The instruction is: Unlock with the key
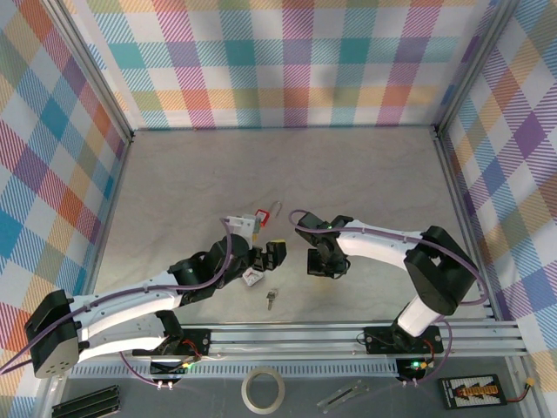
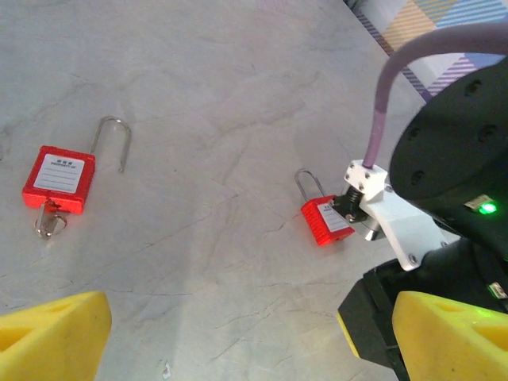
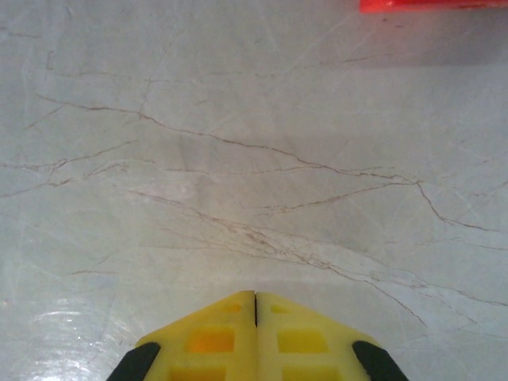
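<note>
Right gripper (image 3: 255, 308), pressed together empty, hangs near the small padlock (image 2: 324, 222); left gripper (image 2: 248, 333) spread; a nudge could skid the lock.

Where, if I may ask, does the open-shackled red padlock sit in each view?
Top external: padlock at centre, shackle pointing right.
Left wrist: far left, key in its base.
Right wrist: red edge at top; which lock, unclear.
Shared landmark: the right arm's purple cable.

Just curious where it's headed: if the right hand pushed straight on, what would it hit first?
Probably the bare table: the shut right hand points at it, with a red padlock lying farther off. Depth is hard to judge.
</note>
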Robot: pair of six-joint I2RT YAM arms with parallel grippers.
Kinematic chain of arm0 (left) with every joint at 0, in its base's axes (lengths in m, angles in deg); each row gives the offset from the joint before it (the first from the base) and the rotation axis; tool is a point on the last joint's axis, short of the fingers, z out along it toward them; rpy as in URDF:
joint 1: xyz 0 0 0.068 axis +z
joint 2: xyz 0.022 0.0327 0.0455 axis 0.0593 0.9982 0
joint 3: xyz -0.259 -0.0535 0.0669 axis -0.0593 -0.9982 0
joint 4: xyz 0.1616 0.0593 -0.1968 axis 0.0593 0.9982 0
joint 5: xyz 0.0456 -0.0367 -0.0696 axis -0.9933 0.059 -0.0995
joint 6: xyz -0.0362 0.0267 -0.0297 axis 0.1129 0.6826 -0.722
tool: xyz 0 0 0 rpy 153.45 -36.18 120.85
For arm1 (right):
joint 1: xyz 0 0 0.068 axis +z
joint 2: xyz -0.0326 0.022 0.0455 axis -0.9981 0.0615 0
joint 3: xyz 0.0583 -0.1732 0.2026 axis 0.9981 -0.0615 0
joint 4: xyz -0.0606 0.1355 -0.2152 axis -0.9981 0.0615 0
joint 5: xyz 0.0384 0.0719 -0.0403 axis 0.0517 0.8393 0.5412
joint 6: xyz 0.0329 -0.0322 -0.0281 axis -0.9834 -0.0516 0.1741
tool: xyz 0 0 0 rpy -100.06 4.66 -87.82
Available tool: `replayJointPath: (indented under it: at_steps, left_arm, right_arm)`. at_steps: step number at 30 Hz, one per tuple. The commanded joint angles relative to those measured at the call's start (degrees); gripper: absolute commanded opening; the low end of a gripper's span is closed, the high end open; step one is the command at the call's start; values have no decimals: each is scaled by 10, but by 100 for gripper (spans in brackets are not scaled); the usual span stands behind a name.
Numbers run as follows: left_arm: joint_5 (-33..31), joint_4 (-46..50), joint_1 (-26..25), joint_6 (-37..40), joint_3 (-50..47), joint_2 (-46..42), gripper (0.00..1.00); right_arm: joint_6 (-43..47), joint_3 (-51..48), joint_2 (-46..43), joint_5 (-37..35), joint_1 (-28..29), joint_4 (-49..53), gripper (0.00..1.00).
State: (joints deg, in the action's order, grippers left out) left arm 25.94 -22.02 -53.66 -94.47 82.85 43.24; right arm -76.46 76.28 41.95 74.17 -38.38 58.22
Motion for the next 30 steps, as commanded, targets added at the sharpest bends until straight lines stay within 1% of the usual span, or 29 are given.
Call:
replayJointPath:
  at_steps: [1, 3, 5, 6, 9, 11, 13, 15, 17, 20, 23, 30]
  left_arm:
    - [-15, 23, 7, -25, -5, -2, 91]
    - [-25, 44, 9, -41, -1, -13, 91]
    - [-38, 75, 12, -55, 7, -30, 91]
    - [-46, 92, 13, -60, 8, -44, 91]
    - [-85, 152, 13, -95, 12, -105, 91]
    - [-107, 192, 13, -110, 13, -158, 92]
    - [-133, 252, 13, -122, 21, -215, 92]
    - [-153, 297, 13, -124, 32, -273, 92]
    - [-156, 327, 13, -116, 45, -311, 92]
    - [-144, 360, 13, -102, 69, -330, 91]
    - [-144, 381, 13, -93, 84, -327, 90]
    - [-147, 379, 13, -77, 87, -325, 91]
  right_arm:
    - [12, 6, -33, 35, 4, 4, 5]
    - [-6, -6, -60, 78, 14, -34, 18]
    - [-13, -10, -72, 118, 38, -82, 31]
    - [-2, 0, -68, 123, 54, -96, 35]
    - [66, 55, -21, 111, 83, -80, 36]
    - [118, 72, 8, 122, 94, -98, 36]
    - [172, 90, 41, 131, 107, -110, 36]
    - [228, 128, 80, 130, 124, -92, 37]
    - [274, 164, 112, 123, 140, -72, 37]
    - [321, 202, 153, 106, 155, -39, 38]
    - [334, 206, 170, 94, 156, -35, 38]
    - [348, 189, 150, 103, 159, -35, 40]
